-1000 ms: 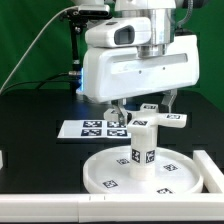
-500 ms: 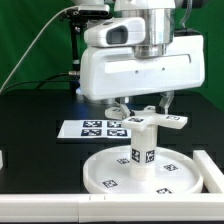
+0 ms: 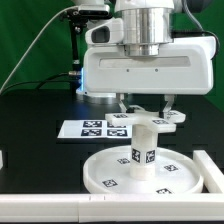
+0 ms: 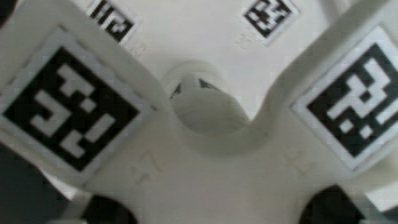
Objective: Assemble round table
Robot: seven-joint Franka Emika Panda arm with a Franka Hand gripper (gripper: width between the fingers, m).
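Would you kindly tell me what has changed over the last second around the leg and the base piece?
The gripper turned about its vertical axis, carrying the base piece, which swung round above the leg, staying roughly centred over it. The fingers closed in on it earlier in that second. The leg, the round tabletop and the marker board stayed put.

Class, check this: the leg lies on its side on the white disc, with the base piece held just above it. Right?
Not quite. In the exterior view the leg stands upright at the centre of the disc; it does not lie on its side. The base piece is indeed just above it, between the jaws.
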